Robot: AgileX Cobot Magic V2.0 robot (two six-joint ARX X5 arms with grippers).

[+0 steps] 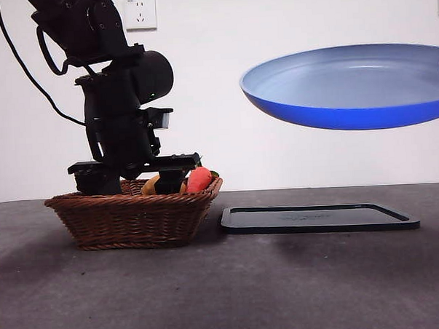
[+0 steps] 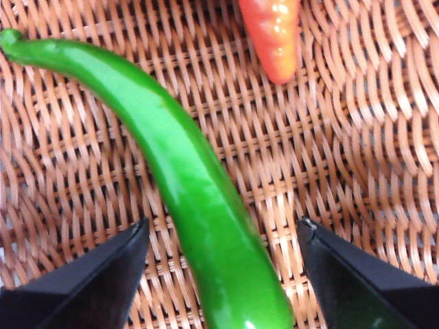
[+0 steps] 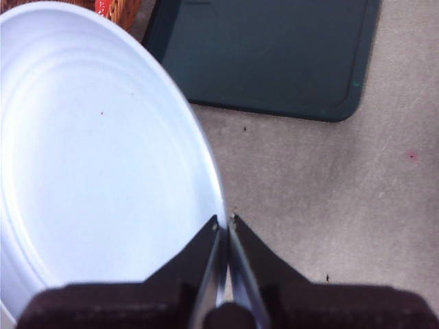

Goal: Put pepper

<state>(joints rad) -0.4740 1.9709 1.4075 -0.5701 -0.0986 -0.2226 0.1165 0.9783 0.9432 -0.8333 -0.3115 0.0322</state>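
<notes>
Left tool (image 2: 219,274) down inside the wicker basket (image 1: 131,216), jaws apart on either side of the green pepper (image 2: 185,178) lying on the weave, near a red-orange vegetable (image 2: 274,34); right tool (image 3: 225,223) clamped on the blue plate's (image 1: 347,86) rim, held above the black tray (image 1: 320,218) on the counter (image 1: 225,288)

left pincer (image 2: 223,274) spread wide, straddling pepper (image 2: 185,178) | pepper lying on wicker basket (image 2: 357,171) floor
</notes>
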